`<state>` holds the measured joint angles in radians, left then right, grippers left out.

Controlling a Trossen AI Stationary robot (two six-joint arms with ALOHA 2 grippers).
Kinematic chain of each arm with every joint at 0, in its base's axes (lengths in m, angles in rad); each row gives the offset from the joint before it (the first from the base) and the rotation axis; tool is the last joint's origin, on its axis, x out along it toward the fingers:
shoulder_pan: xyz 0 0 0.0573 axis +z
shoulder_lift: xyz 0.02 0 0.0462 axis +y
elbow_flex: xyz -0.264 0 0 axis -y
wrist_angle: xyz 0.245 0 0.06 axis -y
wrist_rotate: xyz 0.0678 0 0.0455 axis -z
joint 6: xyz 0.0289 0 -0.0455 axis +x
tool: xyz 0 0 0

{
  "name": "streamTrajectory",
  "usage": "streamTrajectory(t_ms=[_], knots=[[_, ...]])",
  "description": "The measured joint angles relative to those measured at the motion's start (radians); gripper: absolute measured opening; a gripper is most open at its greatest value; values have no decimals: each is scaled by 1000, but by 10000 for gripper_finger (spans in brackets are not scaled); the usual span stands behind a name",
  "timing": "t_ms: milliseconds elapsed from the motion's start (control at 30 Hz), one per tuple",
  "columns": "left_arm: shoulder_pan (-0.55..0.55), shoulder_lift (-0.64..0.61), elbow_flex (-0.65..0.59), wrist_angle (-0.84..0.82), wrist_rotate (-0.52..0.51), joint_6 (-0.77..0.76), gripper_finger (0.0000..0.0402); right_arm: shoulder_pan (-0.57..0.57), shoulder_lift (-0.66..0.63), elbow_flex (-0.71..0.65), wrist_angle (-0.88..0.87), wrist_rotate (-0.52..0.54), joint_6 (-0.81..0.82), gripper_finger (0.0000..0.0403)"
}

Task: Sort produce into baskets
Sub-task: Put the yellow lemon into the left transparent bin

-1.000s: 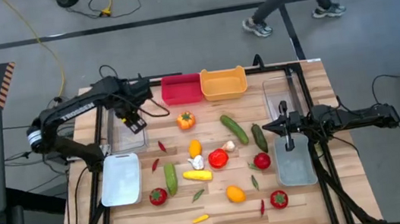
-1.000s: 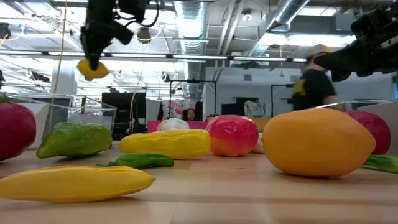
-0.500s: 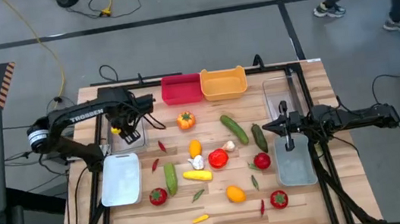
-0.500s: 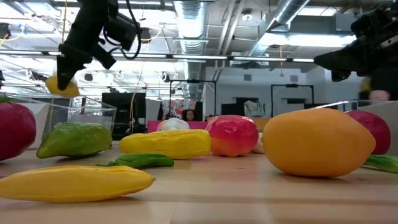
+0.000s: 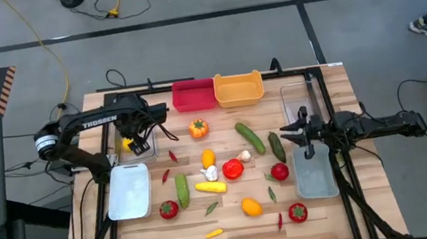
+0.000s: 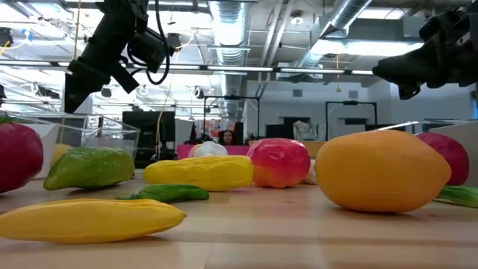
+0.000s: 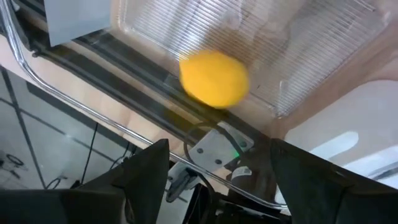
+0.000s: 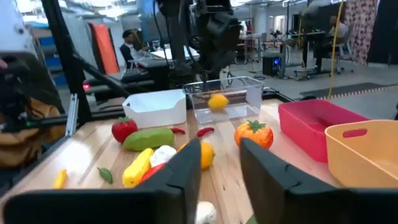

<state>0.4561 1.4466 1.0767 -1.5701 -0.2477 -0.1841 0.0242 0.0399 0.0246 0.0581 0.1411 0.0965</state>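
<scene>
The clear tub (image 5: 136, 143) at the table's left edge serves as landmark. The left gripper (image 5: 131, 136) hangs just above it with its fingers (image 7: 146, 180) spread apart and nothing between them. A yellow lemon (image 7: 214, 78) sits inside that tub, free of the gripper. Just beside the tub lies a white tray (image 5: 129, 191). Farther right of the tub, the loose produce (image 5: 233, 168) is scattered over the table, with the red bin (image 5: 193, 95) and the orange-yellow bin (image 5: 238, 89) along the back edge. Well apart, at the far right, the right gripper (image 5: 287, 136) hovers with its fingers (image 8: 171, 180) a little parted, holding nothing.
</scene>
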Motion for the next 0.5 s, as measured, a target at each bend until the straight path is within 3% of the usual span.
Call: streamTrajectory(t_ms=[267, 500], knots=[[0, -56, 0, 31, -1, 8, 264, 0, 0, 0, 84, 1, 62, 277], [0, -146, 0, 110, -1, 3, 264, 0, 1, 14, 147, -5, 56, 314]])
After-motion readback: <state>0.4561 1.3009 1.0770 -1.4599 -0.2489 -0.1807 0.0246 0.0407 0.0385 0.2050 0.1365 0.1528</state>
